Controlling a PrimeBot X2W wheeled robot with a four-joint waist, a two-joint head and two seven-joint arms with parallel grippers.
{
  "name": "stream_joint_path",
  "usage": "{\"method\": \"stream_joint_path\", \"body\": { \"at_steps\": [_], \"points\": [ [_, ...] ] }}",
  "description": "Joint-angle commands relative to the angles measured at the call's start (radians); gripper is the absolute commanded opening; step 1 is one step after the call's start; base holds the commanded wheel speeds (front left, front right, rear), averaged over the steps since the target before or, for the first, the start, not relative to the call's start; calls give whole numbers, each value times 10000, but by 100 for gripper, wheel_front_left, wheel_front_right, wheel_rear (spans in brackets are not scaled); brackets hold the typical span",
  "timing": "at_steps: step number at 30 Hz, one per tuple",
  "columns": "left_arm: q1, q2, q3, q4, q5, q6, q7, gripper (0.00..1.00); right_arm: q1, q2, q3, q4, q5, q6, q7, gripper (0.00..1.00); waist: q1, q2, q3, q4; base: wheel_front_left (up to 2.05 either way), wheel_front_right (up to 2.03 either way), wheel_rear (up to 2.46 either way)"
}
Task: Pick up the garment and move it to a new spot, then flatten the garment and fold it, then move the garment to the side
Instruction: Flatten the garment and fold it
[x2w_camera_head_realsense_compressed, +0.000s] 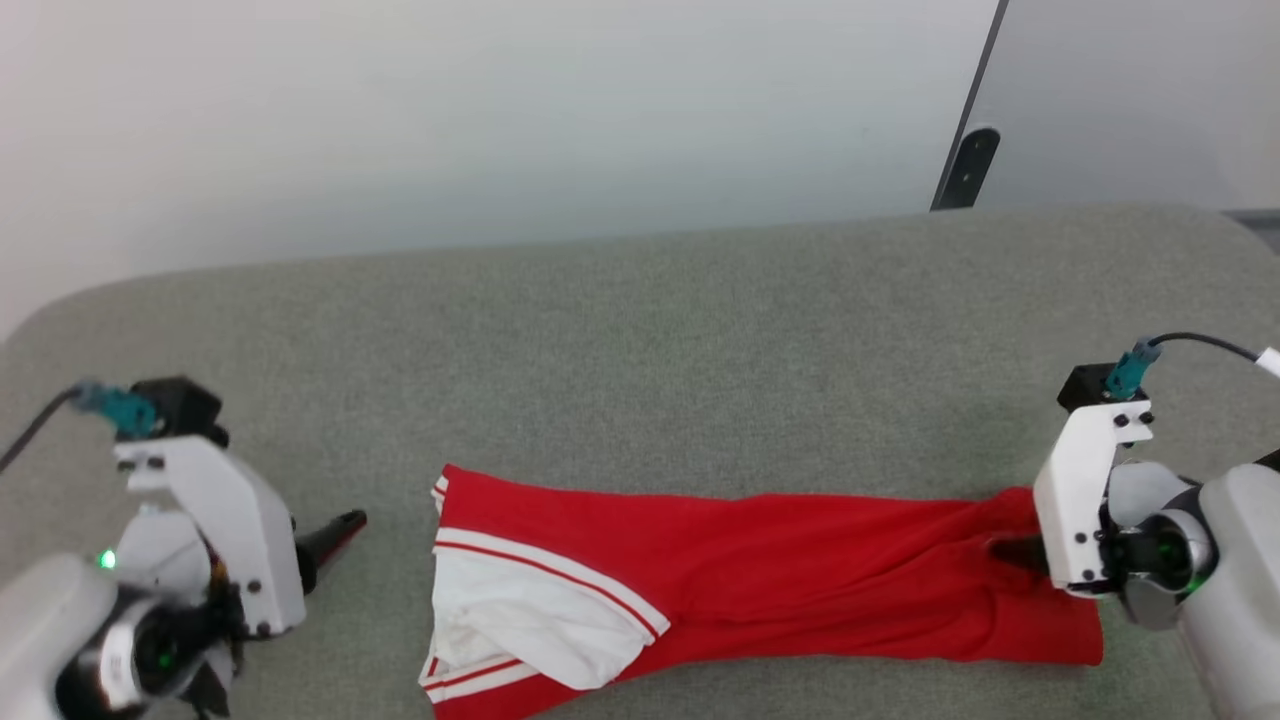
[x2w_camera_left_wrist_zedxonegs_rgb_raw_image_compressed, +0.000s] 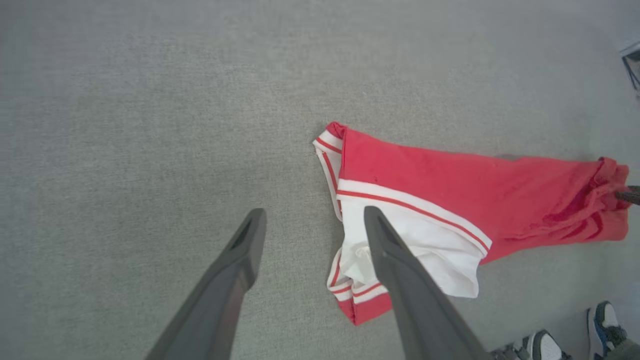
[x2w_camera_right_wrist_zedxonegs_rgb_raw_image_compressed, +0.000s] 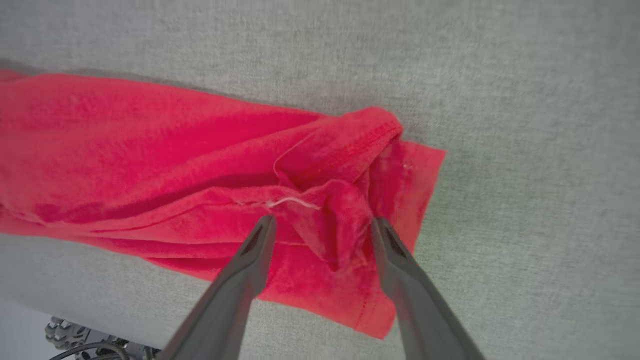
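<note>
The garment (x2w_camera_head_realsense_compressed: 780, 570) lies on the grey-green padded surface (x2w_camera_head_realsense_compressed: 640, 330) as a long red band running left to right, with a white sleeve (x2w_camera_head_realsense_compressed: 530, 610) and striped trim at its left end. No lettering shows. My left gripper (x2w_camera_head_realsense_compressed: 340, 527) is open a short way left of the sleeve end, apart from the cloth; in the left wrist view the left gripper (x2w_camera_left_wrist_zedxonegs_rgb_raw_image_compressed: 312, 215) hovers over bare surface beside the garment (x2w_camera_left_wrist_zedxonegs_rgb_raw_image_compressed: 450, 175). My right gripper (x2w_camera_right_wrist_zedxonegs_rgb_raw_image_compressed: 322, 222) is open at the garment's right end, its fingers straddling a bunched fold of red hem (x2w_camera_right_wrist_zedxonegs_rgb_raw_image_compressed: 340, 220). The head view shows the right gripper (x2w_camera_head_realsense_compressed: 1012, 552) there.
A pale wall runs behind the surface, with a dark post (x2w_camera_head_realsense_compressed: 965, 165) at the back right. The surface's near edge runs close below the garment. A person's shoes (x2w_camera_left_wrist_zedxonegs_rgb_raw_image_compressed: 607, 320) stand on the floor past that edge. Bare surface stretches behind and to both sides.
</note>
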Motion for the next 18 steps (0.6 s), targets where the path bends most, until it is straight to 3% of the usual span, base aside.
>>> {"method": "stream_joint_path", "body": {
  "at_steps": [1,5,9,15,18],
  "points": [
    [294,-31,78,-83,15,16,-254,100,-25,-102,4,-113,-59,-16,35,100,0,0,-270,-23,0,0,0],
    [1241,104,576,-478,259,12,-2021,100,281,-419,-127,-1039,176,-16,36,100,0,0,-518,-27,0,0,0],
    [2230,-8,982,-789,717,-245,-4009,100,820,-635,-436,-2454,290,-16,-1190,100,0,0,-655,-19,0,0,0],
    [3403,-418,1054,-1025,2125,-309,-7044,100,2150,-682,-71,-4499,-218,-15,-5233,100,0,0,-819,38,0,0,0],
    [3886,-936,1168,-936,2643,-146,-7907,100,2864,-672,179,-4877,-736,-16,-7364,100,0,0,-894,63,0,0,0]
  ]
}}
